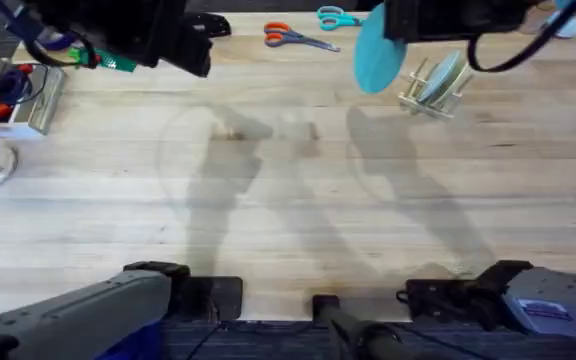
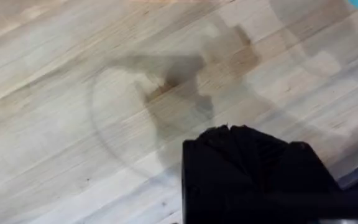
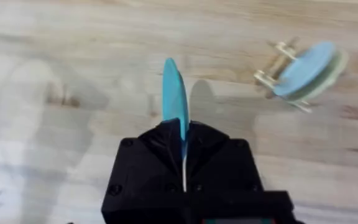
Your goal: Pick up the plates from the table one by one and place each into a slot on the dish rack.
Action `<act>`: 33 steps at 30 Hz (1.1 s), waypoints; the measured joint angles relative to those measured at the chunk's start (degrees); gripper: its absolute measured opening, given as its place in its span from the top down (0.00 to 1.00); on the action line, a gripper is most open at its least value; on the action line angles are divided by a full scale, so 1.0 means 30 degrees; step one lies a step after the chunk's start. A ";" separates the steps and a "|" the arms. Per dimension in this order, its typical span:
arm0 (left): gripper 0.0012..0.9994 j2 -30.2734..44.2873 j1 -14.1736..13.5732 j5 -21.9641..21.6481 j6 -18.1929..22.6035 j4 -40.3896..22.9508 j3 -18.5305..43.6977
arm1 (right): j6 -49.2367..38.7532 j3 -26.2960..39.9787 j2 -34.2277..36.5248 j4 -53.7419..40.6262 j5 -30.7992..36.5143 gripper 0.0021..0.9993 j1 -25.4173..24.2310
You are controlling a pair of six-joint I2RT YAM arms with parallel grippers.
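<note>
No text, brand, number or sign can be read anywhere. A pale label [image 1: 546, 310] sits on the right arm's housing at the lower edge of the overhead view, but its print is too small and blurred to make out.

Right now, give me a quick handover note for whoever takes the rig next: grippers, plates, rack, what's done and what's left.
Right gripper: fingers shut on the teal plate, held on edge in the air, beside the dish rack and not yet in a slot.
Left gripper: raised over the bare table, carrying nothing; its fingers are shut.
Dish rack: at the far right of the table, already holding a pale blue-grey plate with a cream plate behind it.
Done: cream plate racked, teal plate picked up.
Left: slot the teal plate and release it.
</note>
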 joint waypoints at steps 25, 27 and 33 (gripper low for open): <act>0.01 0.0000 -0.1834 -0.0352 -0.0328 0.0590 0.0000 | 0.7005 0.0000 -0.0763 -0.4886 0.1003 0.97 -0.5418; 0.00 0.0000 -0.1834 -0.0352 -0.0329 0.0653 0.0000 | 0.7082 0.0000 -0.0765 -0.4886 0.0987 0.97 -0.5617; 0.01 0.0000 -0.1834 -0.0352 -0.0334 0.0703 0.0000 | 0.7145 0.0000 -0.0759 -0.4886 0.0922 0.97 -0.6607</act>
